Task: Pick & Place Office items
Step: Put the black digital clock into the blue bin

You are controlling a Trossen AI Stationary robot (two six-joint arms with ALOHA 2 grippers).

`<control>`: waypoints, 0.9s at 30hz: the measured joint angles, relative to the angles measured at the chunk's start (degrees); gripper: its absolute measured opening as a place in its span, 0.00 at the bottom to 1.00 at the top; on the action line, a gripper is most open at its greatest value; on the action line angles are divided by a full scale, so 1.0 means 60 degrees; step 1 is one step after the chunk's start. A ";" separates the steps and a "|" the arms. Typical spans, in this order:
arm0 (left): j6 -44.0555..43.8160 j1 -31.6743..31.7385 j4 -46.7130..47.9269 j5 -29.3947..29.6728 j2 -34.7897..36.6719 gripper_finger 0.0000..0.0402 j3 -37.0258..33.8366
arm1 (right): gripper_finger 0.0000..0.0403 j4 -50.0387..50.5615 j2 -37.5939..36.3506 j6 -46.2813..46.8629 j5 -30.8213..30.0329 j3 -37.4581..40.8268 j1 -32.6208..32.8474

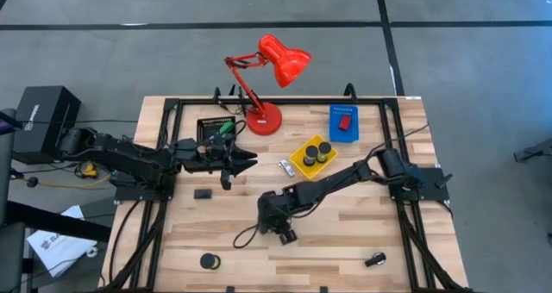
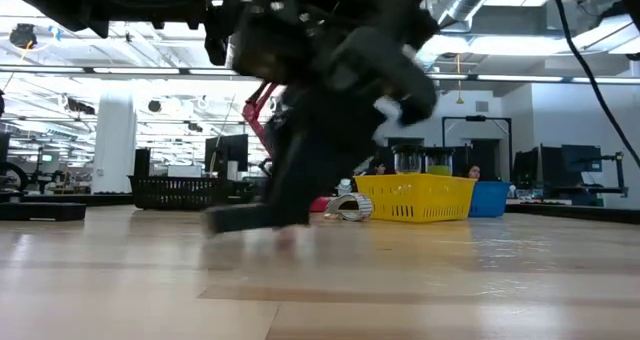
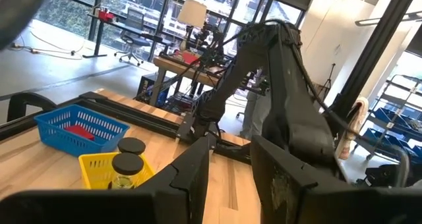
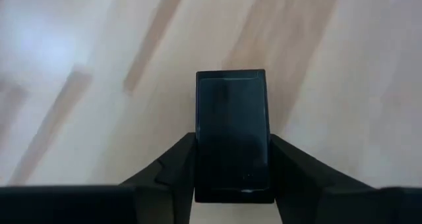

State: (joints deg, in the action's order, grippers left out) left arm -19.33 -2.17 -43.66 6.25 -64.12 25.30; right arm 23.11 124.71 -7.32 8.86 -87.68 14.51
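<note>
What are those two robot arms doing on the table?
They are sorting small office things into trays. The right gripper is down at the middle of the table, its fingers closed on both sides of a little black block. The left gripper hovers near the black tray, holding nothing that shows. Two black-lidded jars sit in the yellow tray, and a red block lies in the blue tray.
</note>
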 joint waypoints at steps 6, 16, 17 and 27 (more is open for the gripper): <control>-0.0004 -0.0003 0.0091 0.0038 -0.0002 0.27 -0.0004 | 0.41 0.2140 -0.1385 0.0252 -0.1053 -0.0014 -0.0027; -0.0008 -0.0001 0.0136 0.0034 -0.0002 0.27 -0.0004 | 0.36 0.5424 -0.3649 0.1021 -0.2804 -0.0021 -0.0683; -0.0033 -0.0002 0.0135 0.0035 -0.0002 0.27 -0.0004 | 0.36 0.5905 -0.3837 0.1178 -0.2848 -0.0021 -0.0810; -0.0035 -0.0004 0.0133 0.0026 -0.0002 0.27 -0.0004 | 0.40 0.9470 -0.5614 0.2295 -0.5300 0.0212 -0.2303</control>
State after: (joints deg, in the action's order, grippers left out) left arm -19.54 -2.20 -42.86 6.40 -64.14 25.28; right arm 79.93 91.03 6.45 -22.94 -86.41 0.69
